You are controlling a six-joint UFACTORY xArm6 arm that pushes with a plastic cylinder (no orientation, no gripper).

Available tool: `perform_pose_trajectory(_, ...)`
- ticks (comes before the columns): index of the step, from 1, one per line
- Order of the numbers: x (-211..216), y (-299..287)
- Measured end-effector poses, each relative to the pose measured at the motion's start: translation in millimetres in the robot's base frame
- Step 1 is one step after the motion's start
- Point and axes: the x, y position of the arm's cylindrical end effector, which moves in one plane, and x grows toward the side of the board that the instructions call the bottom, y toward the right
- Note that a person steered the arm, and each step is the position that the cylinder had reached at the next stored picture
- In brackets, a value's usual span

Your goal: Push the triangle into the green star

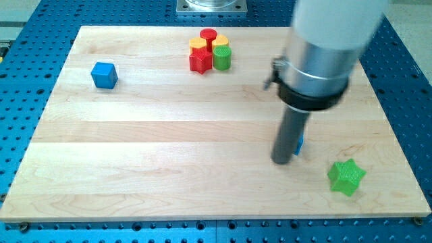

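The green star [347, 177] lies on the wooden board [169, 169] near the view's bottom right. My tip [282, 160] rests on the board to the left of the star. A small blue block [299, 144] shows only as a sliver just right of the rod; most of it is hidden behind the rod, so its shape cannot be made out. The blue block lies between my tip and the green star, up and left of the star, apart from it.
A blue cube [104, 74] sits near the view's top left. A tight cluster at the top centre holds a red cylinder [208, 35], a yellow block [198, 44], another yellow block [221, 43], a red star [200, 61] and a green cylinder [222, 58].
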Motion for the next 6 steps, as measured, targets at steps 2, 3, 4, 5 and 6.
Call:
perform_pose_trajectory(2, -23.3, 36.3)
perform_pose_trajectory(3, -8.2, 74.2)
perform_pose_trajectory(4, -20.6, 72.7)
perform_pose_trajectory(5, -46.2, 89.7)
perform_pose_trajectory(6, -34.4, 107.2)
